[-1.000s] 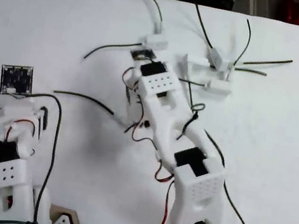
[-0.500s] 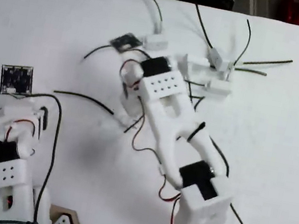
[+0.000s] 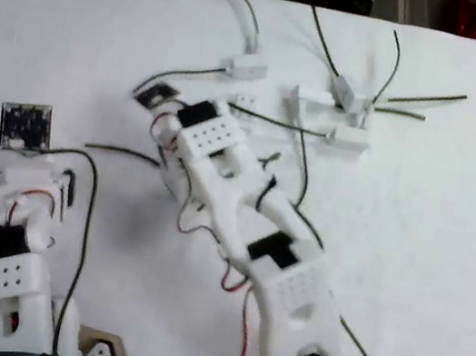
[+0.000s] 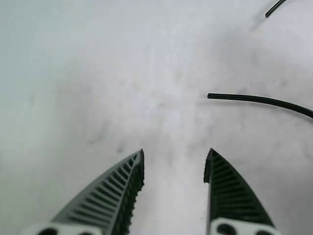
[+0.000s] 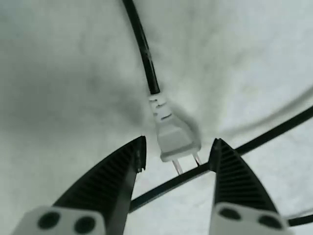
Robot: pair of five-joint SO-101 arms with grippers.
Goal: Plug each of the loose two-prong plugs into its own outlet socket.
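Observation:
A white two-prong plug on a black cord lies on the white table, prongs toward the wrist camera. My right gripper is open with one finger on each side of the plug, not touching it. A thin black wire crosses just under the prongs. From above, the right gripper is left of the table's centre. The left gripper is open over bare table, close to a loose black wire end; the high view has the left gripper at the left side.
Several white plug and socket pieces with black cords lie at the back centre and back right. A black wire runs between the two arms. Loose wires trail toward the back right.
The right arm has swung left and toward the front, away from the white piece at the back centre. The left arm has kept still.

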